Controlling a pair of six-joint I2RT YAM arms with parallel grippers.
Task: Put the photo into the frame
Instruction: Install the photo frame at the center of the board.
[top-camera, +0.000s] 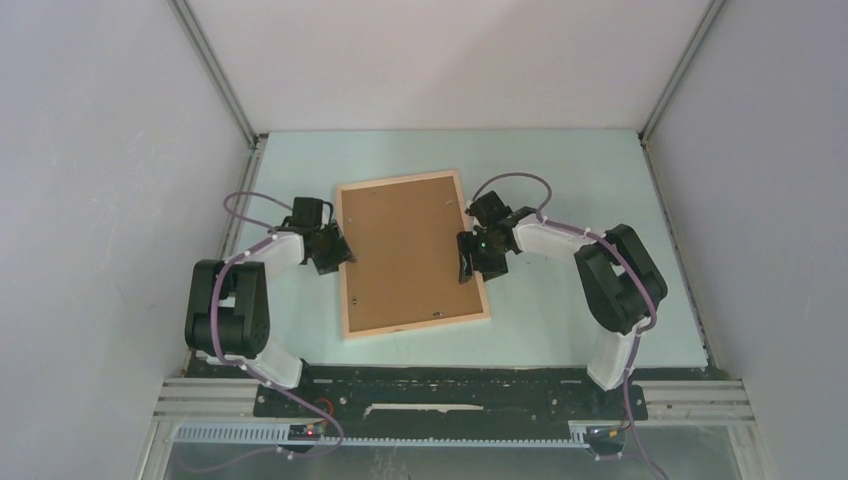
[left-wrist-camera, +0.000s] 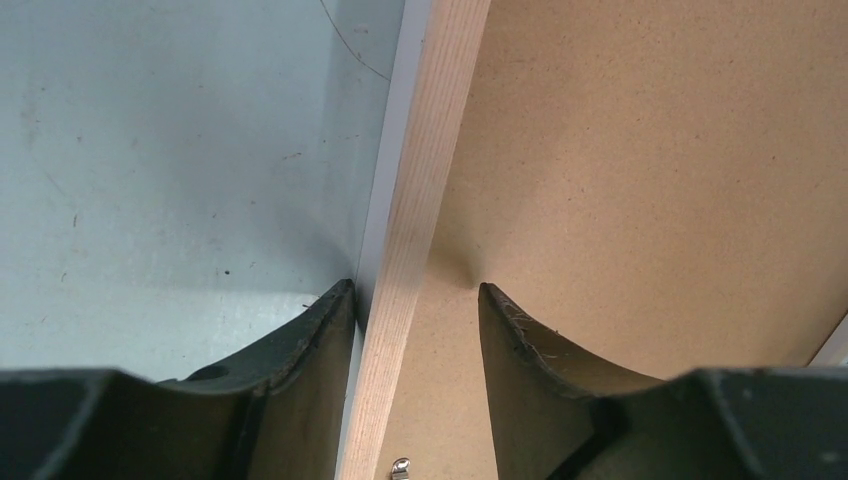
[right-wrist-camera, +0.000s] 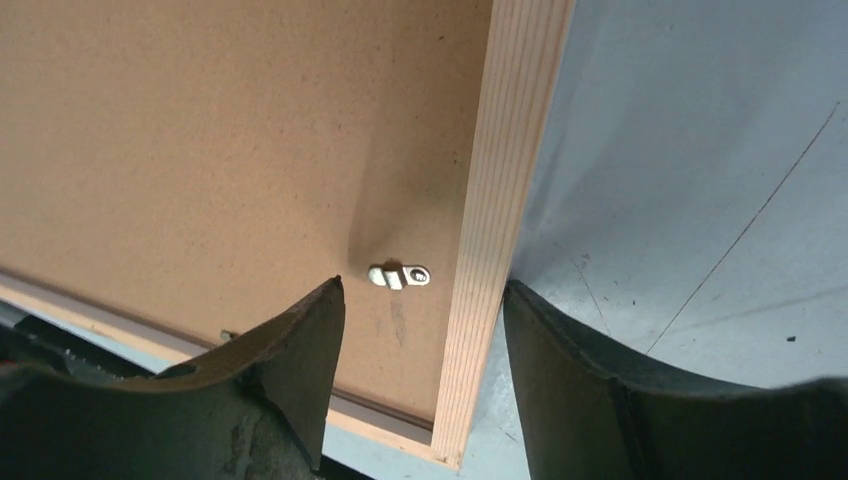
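straddling frame (top-camera: 415, 324) rails: left end effector (top-camera: 340, 254), right end effector (top-camera: 467, 262); photo (top-camera: 405, 245) between.

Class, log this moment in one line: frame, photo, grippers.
pale wooden rectangular frame: flat | brown board-backed photo: inside frame, back up | left gripper: open astride left rail | right gripper: open astride right rail

L arm (top-camera: 228, 312) elbow raised, forearm reaching to the frame (top-camera: 416, 324) at its near side rail. L gripper (left-wrist-camera: 415, 292) pitched down, jaws parted astride that rail, not clamped. R arm (top-camera: 618, 285) mirrors it at opposite rail. R gripper (right-wrist-camera: 420, 290) pitched down, jaws apart w/ gap on inner side only.
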